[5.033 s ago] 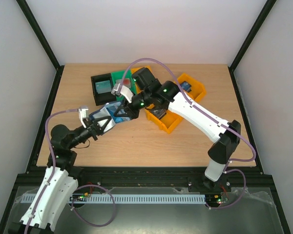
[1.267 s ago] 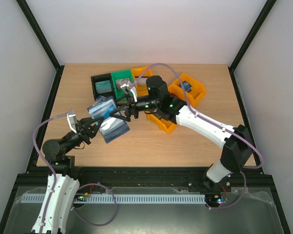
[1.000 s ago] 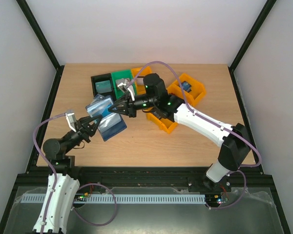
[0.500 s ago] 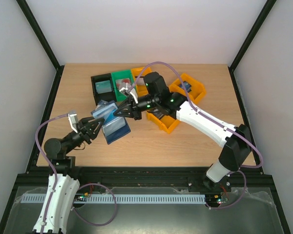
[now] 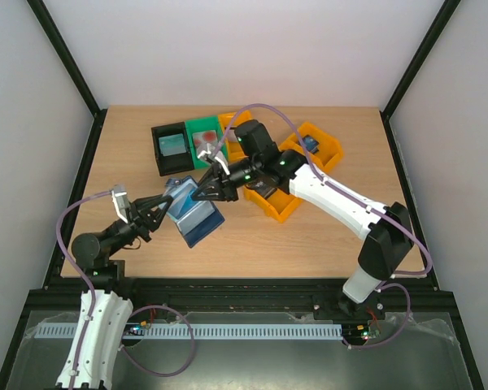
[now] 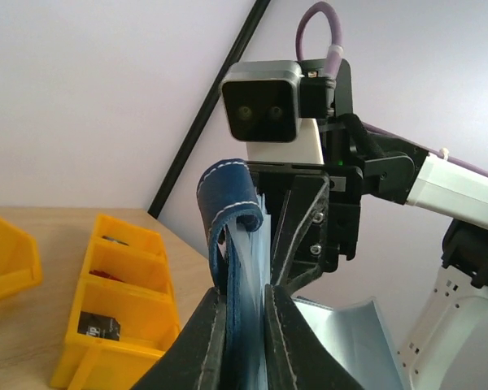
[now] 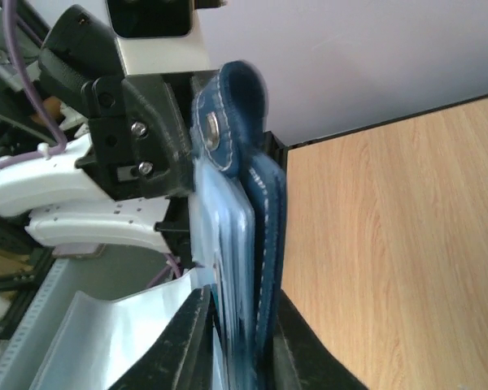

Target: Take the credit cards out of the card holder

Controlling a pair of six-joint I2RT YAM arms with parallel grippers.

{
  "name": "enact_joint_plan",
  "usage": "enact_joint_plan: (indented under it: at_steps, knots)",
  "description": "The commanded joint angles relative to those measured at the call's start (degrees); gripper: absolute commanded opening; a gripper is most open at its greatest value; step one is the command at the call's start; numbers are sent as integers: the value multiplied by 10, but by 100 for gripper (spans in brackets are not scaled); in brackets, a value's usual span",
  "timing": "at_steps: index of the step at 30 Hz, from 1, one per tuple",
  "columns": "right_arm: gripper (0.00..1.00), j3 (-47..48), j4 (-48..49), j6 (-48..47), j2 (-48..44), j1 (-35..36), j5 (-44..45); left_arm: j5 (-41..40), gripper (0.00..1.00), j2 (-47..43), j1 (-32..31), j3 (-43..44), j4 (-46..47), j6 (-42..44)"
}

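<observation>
The card holder (image 5: pixel 197 221) hangs open above the table, navy outside and grey-blue inside, held between both grippers. My left gripper (image 5: pixel 164 210) is shut on its left edge; in the left wrist view (image 6: pixel 242 296) the jaws pinch the navy flap (image 6: pixel 228 244), with its tab curling above. My right gripper (image 5: pixel 200 192) is shut on the upper flap; in the right wrist view (image 7: pixel 240 296) the jaws clamp the navy cover (image 7: pixel 268 236) and the pale layers inside it. I cannot tell single credit cards apart in the holder. A teal card (image 5: pixel 172 145) and a red card (image 5: pixel 204 140) lie in bins.
A black bin (image 5: pixel 158 150) and a green bin (image 5: pixel 198 124) stand at the back left of centre. Orange bins stand behind the right arm (image 5: pixel 281 209) and further back right (image 5: pixel 329 154). An orange bin (image 6: pixel 114 317) also shows in the left wrist view.
The card holder and both grippers have stayed about where they were. The right gripper has stayed at about the same height with the upper flap, and the lower half hangs more open.
</observation>
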Motion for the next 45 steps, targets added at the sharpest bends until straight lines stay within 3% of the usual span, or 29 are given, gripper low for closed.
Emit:
enact_joint_plan:
  at_steps: [1,2,5,8,10,14,19,38,45]
  knots:
    - [24,-9,90,90,-12,-12,75,-23,2,-14,-1,5,-22,-18]
    - [34,-19,106,116,-18,-25,98,-40,2,-16,1,1,-32,-28]
    - [39,-53,181,201,-35,-64,68,-47,2,-16,6,-15,-15,-43]
    - [39,-70,231,243,-55,-66,38,-39,2,-21,6,-19,-6,-35]
    - [32,-75,241,254,-59,-65,21,-41,2,-23,6,-22,-5,-36]
    - [23,-85,235,242,-70,-47,13,-45,2,-24,6,-23,-3,-29]
    - [19,-72,169,203,-53,-21,21,-44,2,-24,6,-24,1,-30]
    - [22,-64,78,129,-38,-1,38,-29,2,-21,6,-24,23,-39]
    - [26,-42,28,89,-27,4,90,-17,2,-22,6,-24,28,-38]
